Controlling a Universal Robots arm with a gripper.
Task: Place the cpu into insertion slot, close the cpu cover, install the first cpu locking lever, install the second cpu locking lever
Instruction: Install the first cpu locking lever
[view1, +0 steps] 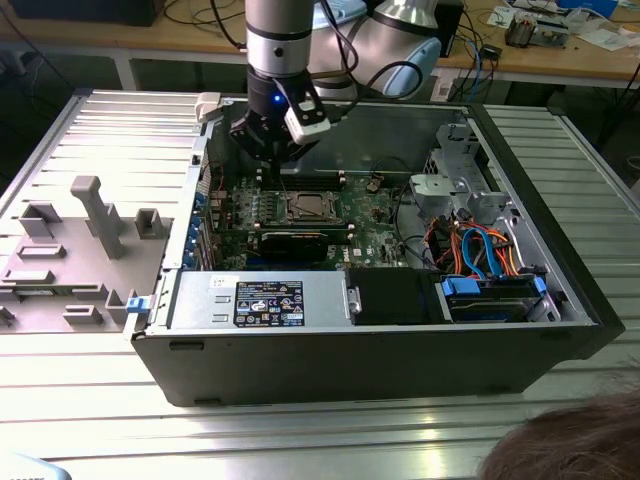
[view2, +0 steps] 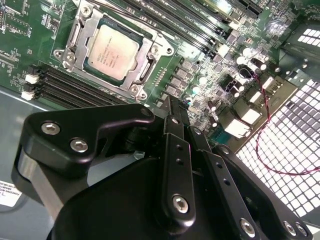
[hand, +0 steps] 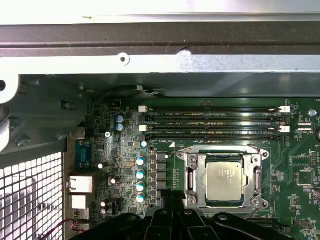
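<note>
The cpu (view1: 305, 207) (view2: 114, 51) (hand: 225, 181) lies flat in its socket on the green motherboard, silver top up. The cpu cover (view2: 146, 54) (hand: 196, 176) is down around it, framing the chip. Thin metal levers run along the frame's edges; I cannot tell whether they are latched. My gripper (view1: 262, 166) (view2: 172, 106) (hand: 167, 196) hangs inside the case above the board. It is beside the socket, toward the exterior view's left, and touches nothing. Its black fingers meet at the tips, shut and holding nothing.
The open computer case (view1: 560, 300) lies on a ribbed metal table. A long black expansion card (view1: 300, 238) sits in front of the socket, and memory slots (hand: 215, 122) lie beside it. A drive cage with blue and orange cables (view1: 480, 250) stands right, grey fixtures (view1: 90, 210) left.
</note>
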